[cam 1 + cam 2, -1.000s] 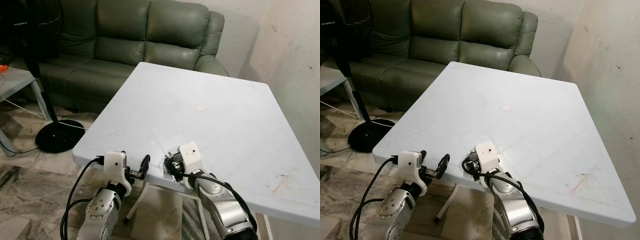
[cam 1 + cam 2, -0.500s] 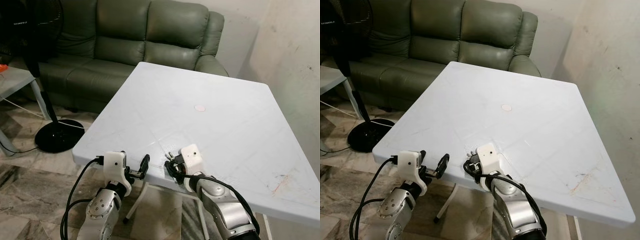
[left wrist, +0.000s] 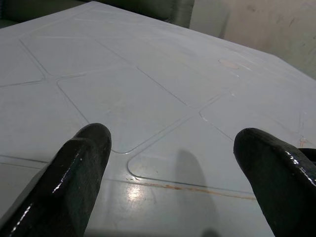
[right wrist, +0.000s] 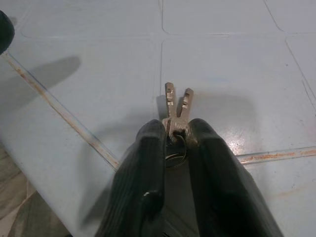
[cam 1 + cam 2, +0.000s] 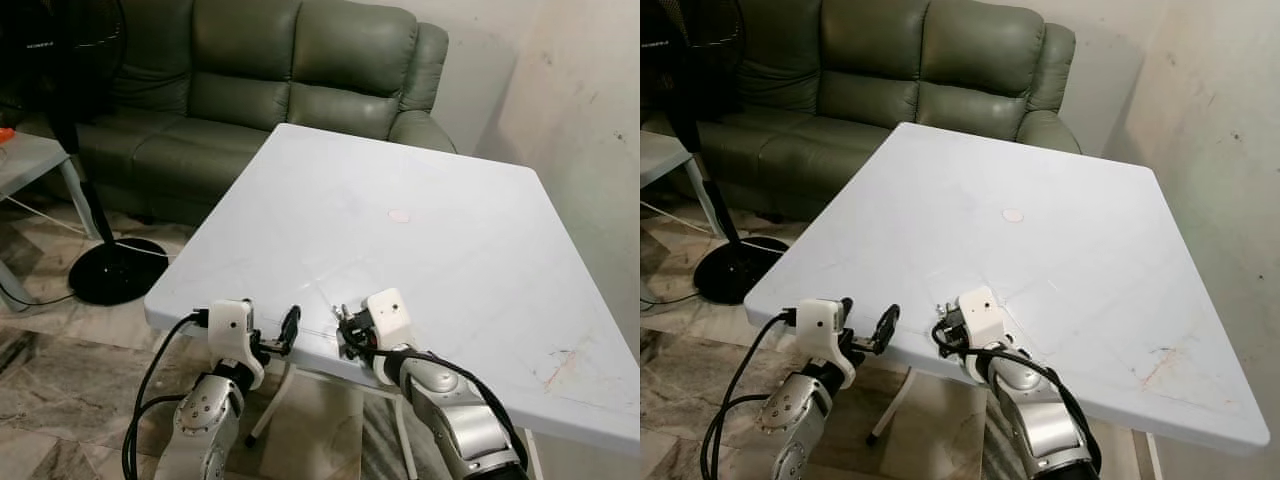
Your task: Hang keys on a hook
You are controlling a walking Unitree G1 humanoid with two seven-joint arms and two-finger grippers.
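Keys [image 4: 177,106] are in hand at the near edge of the counter [image 5: 450,230], so we're at the grasp/carry step, hanging not yet done. No hook can be made out in these views, so we judge the next move is to lift clear of the counter, turn and find it.

Scene, big to small:
- Sofa [image 5: 270,80] behind the counter, wall [image 5: 590,110] on the right, fan [image 5: 115,270] base on the floor to the left.
- Counter is white and ribbed, with a small round mark [image 5: 399,215] near its middle.
- Right end effector [image 4: 177,143] sits low over the near edge, fingers clamped together on the keys. Two key blades poke out past the fingertips, the ring sits between the pads.
- Left end effector [image 5: 285,335] is just beside that same edge, fingers [image 3: 81,163] spread apart, holding nothing.

Next move calls for: keep the clamp firm, since the grip is on the key heads only. We need the ring exposed enough to drop over a hook; a regrip may be needed.
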